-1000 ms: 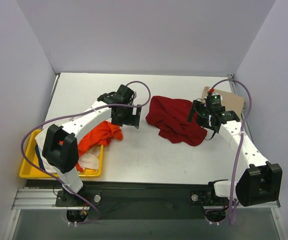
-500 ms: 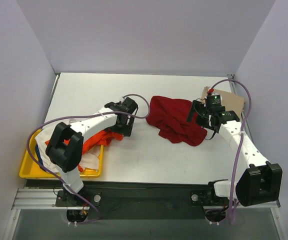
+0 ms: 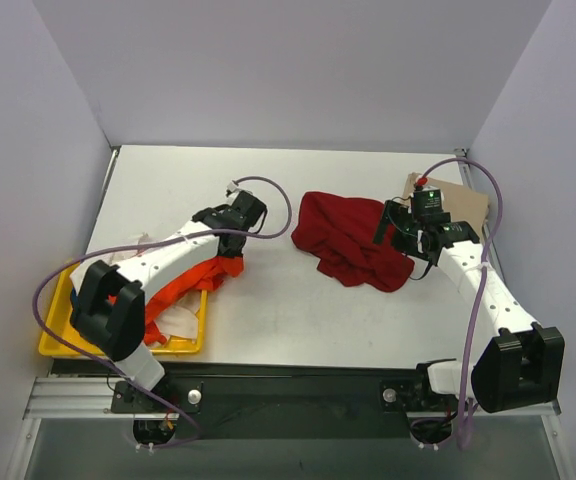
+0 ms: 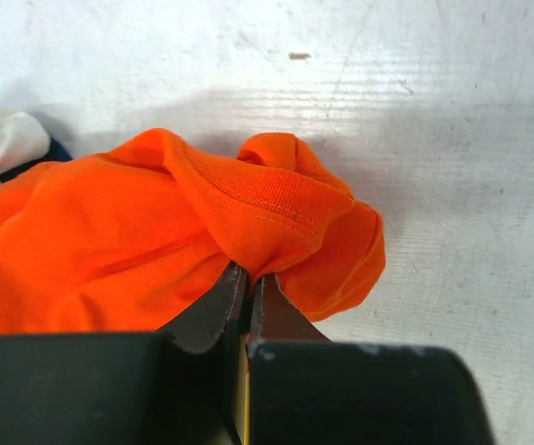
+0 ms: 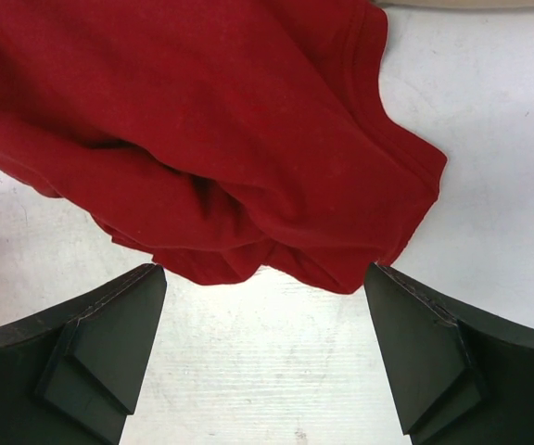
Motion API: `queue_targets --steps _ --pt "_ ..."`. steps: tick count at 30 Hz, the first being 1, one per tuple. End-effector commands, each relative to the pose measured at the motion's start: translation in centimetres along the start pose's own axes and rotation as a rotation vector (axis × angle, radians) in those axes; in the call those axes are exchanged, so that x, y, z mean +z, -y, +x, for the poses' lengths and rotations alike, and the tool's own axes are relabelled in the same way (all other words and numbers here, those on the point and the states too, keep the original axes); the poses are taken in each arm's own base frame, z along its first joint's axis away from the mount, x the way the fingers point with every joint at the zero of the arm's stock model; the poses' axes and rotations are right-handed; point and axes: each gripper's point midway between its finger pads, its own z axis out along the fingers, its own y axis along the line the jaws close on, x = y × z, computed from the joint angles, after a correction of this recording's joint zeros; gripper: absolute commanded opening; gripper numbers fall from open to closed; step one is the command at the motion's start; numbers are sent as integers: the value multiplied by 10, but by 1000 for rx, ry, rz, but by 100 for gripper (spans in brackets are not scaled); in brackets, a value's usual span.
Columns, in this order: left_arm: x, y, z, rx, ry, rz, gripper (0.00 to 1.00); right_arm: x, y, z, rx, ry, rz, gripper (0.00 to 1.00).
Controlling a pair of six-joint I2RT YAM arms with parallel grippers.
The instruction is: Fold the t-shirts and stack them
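The bright orange cloth t-shirt (image 4: 137,232) lies crumpled, half spilling out of the yellow plastic tray (image 3: 53,345) onto the white table top (image 3: 298,310). Its loose end rests on the table just beside the tray's far right corner. My left pincer (image 4: 247,278) is clamped tight on a raised, stitched fold at that end, the two black jaws meeting with only cloth between them. A white cloth shirt (image 3: 180,322) sits in the tray beside and partly under the orange one. Further right, the large dark red t-shirt (image 3: 346,240) lies in a heap at mid-table. My right pincer (image 5: 262,278) hangs just over its near edge, jaws wide, holding nothing. A flat tan piece of cardboard (image 3: 466,198) lies behind it near the right wall. Risk: the bite is small and sits on a bunched fold, so I judge that a quick lift could let it slip, or take several layers at once and leave the shirt twisted. If the white shirt is tangled in, it may drag along or tug the light tray. Change against one second ago: the left jaws were wide and held above bare table beyond the orange shirt; now they are down and closed on it. Right arm and red shirt are unchanged.
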Motion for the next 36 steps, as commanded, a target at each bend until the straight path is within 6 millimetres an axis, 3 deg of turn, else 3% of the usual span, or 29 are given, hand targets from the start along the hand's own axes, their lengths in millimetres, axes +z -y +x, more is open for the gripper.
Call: queue_targets --steps 1,4,8,13,16,17,19,20,22,25,29,33,34,36 --pt "-40 -36 -25 -136 129 -27 0 1 -2 3 0 -14 -8 93" --pt "-61 -68 -14 -196 124 -81 0 4 -4 3 2 -22 -16 93" --pt "-108 -136 3 -338 183 -168 0 10 -6 7 1 -43 -25 93" --pt "-148 -227 43 -458 193 -359 0 12 -14 4 -4 -53 -47 93" --pt "-161 -252 67 -474 185 -431 1 15 -18 3 -6 -61 -55 93" --pt "-163 -254 72 -481 181 -433 14 16 -19 3 -6 -65 -57 93" --pt "-162 -248 74 -496 171 -389 45 17 -20 1 -6 -63 -58 93" --pt "-161 -245 73 -502 166 -371 68 17 -19 1 -8 -64 -57 93" --pt "-160 -237 70 -525 159 -322 95 17 -19 1 -11 -62 -54 93" --pt "-158 -226 53 -561 170 -249 97 19 -14 6 -18 -69 -35 93" --pt "-160 -202 7 -580 260 -94 97 26 -2 17 -19 -90 13 93" --pt "-150 -152 -43 -517 348 42 97 33 11 31 -2 -129 52 93" --pt "-143 -119 -53 -442 337 87 97 35 18 35 11 -146 68 93" --pt "-144 -81 -78 -409 370 174 97 37 26 41 31 -169 90 92"
